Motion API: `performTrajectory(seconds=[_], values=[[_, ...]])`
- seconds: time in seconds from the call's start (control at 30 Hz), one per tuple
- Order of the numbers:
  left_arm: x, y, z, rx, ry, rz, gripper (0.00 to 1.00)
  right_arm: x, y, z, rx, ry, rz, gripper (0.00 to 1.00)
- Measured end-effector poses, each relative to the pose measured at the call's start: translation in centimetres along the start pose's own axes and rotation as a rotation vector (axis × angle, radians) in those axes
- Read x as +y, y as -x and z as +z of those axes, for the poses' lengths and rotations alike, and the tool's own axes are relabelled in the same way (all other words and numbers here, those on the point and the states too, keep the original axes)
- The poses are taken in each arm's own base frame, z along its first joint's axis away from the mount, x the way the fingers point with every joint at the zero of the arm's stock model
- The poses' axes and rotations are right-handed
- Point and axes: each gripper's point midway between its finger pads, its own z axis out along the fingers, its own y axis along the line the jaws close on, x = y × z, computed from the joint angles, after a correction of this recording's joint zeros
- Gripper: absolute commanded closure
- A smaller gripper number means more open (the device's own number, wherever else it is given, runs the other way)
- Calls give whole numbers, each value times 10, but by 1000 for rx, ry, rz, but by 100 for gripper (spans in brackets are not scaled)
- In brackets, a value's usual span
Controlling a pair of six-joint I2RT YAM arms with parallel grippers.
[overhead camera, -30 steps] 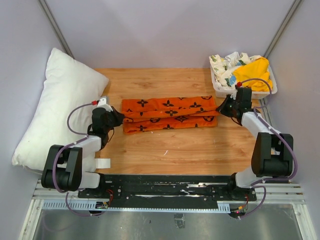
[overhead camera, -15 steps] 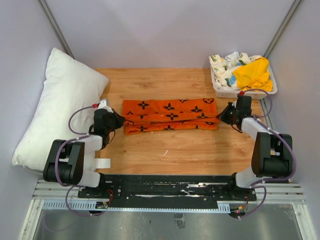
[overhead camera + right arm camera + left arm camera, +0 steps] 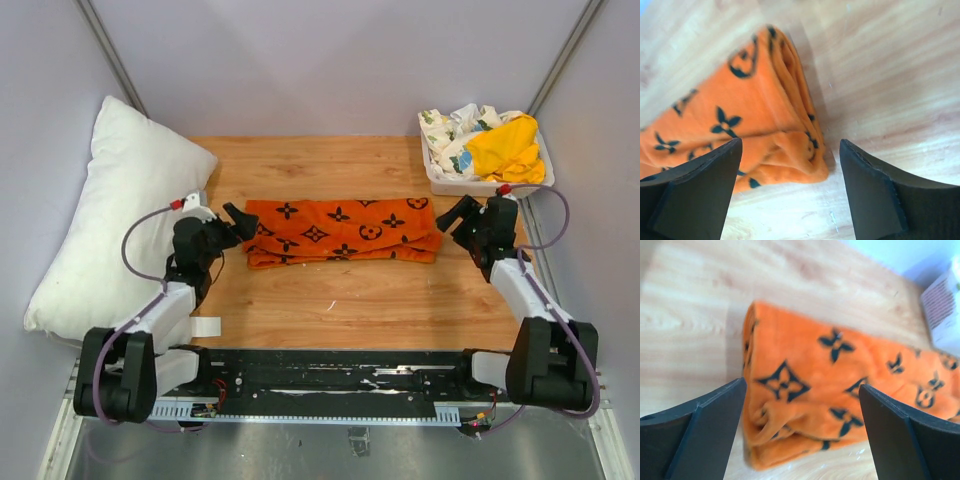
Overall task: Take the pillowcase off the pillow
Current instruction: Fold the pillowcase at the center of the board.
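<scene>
Top external view: bright orange soft fabric pillowcase with black flower motifs lies folded in a long flat strip across the middle of the light wooden bench. It is well apart from the plump plain white pillow, which sits bare at the left edge against the wall.

Left claw is just beside the strip's left end, fingers spread, gripping nothing; left wrist view shows the fabric ahead, untouched. Right claw is just beside the right end, likewise spread and empty.

Judgement: case is off the pillow, so removal looks complete. Only pulling the arms back seems left.
</scene>
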Motion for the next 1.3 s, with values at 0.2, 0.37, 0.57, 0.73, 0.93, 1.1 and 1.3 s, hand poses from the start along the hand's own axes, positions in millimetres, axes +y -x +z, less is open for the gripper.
performTrajectory(seconds=[0.2, 0.37, 0.57, 0.73, 0.93, 1.1, 1.3], values=[[-68, 79, -2, -174, -117, 92, 56, 54, 63, -32, -188, 41, -97, 70], [-133, 91, 24, -161, -273, 128, 95, 148, 57, -32, -171, 212, -245, 99], [-111, 16, 81, 28, -273, 33, 100, 193, -14, 30, 36, 323, -344, 99], [-48, -68, 67, 211, -153, -93, 100, 124, -82, 64, 239, 226, -325, 99], [-15, -92, 25, 241, -63, -139, 100, 76, -109, 44, 312, 165, -307, 99], [-20, -64, 15, 158, -55, -100, 100, 78, -101, 21, 281, 186, -329, 99], [-27, -35, 20, 124, -30, -42, 100, 89, -74, -3, 206, 189, -360, 99]])
